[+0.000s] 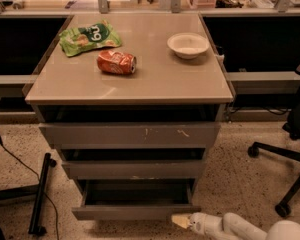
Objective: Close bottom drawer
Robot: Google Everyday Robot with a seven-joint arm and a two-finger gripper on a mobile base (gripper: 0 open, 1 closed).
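Observation:
The bottom drawer (135, 211) is the lowest of three grey drawers in the cabinet and stands partly pulled out, its grey box interior (137, 194) showing above its plain front. My gripper (182, 221), white with a pale yellowish tip, reaches in from the lower right. Its tip lies at the right end of the drawer front's lower edge, touching or nearly touching it. Above are the middle drawer (135, 169) and the scratched top drawer (130, 135).
On the cabinet top (155, 86) lie a green snack bag (90, 36), a tipped red can (116, 63) and a white bowl (188, 45). An office chair base (282, 156) stands at the right. A black stand leg (40, 194) and cable lie on the left floor.

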